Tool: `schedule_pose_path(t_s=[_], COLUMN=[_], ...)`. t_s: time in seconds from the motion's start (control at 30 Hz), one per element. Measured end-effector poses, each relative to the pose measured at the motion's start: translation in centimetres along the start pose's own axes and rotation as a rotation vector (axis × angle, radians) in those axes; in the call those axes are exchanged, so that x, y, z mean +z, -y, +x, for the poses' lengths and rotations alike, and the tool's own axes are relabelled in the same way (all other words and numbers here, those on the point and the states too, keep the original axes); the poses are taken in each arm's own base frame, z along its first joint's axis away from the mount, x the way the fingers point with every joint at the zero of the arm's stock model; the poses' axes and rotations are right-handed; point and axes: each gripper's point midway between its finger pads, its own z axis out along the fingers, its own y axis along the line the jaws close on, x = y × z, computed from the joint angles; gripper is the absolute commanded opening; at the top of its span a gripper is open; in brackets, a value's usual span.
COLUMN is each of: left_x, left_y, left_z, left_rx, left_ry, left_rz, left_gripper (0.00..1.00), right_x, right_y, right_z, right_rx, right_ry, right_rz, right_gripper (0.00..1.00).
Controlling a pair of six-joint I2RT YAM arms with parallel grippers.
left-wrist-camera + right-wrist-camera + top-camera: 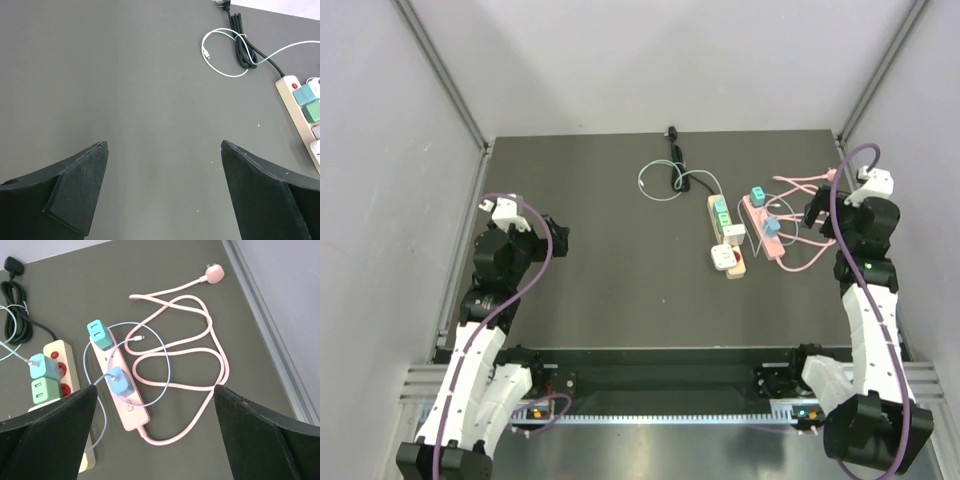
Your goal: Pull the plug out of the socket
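You have two plugs seated in the pink strip, which lies near the table's far right corner: a teal plug at its far end and a blue plug midway along. Just left of it lies the beige strip, and the pink cord loops toward the right edge. Your right gripper hangs above the pink cord, jaws wide apart and holding nothing. Your left gripper, also spread wide, hangs over bare table nearer the left edge, well apart from the strips.
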Motion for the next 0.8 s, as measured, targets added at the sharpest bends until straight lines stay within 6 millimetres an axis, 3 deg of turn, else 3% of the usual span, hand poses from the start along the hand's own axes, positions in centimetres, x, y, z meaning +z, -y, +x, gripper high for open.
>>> schedule_pose_path(t_s=[0.13,0.33,0.6,0.8], left_x=[0.0,-0.1,0.4,2.6], left_y=[0.1,0.8,5.5,10.2], left_z=[0.0,0.2,0.8,3.7], left_rx=[0.000,-0.003,-0.095,-0.323], left_ry=[-0.001,-0.011,-0.070,-0.249], left_rz=[0.004,0.043,0.283,0.467], left_gripper=[0.99,0.99,0.99,0.99], right_x=[-0.4,-1.8,-3.6,-3.8], right_y=[-0.9,-3.9,-6.6,-7.1], right_z=[-1.1,-2.4,0.0,3.8], right_rx=[-0.035,-0.244,-0.419,-0.407], right_ry=[0.013,0.022,0.005,-0.072], right_rz=[-0.054,-0.254,-0.470,-0.553], right_gripper=[1.00,1.00,1.00,1.00])
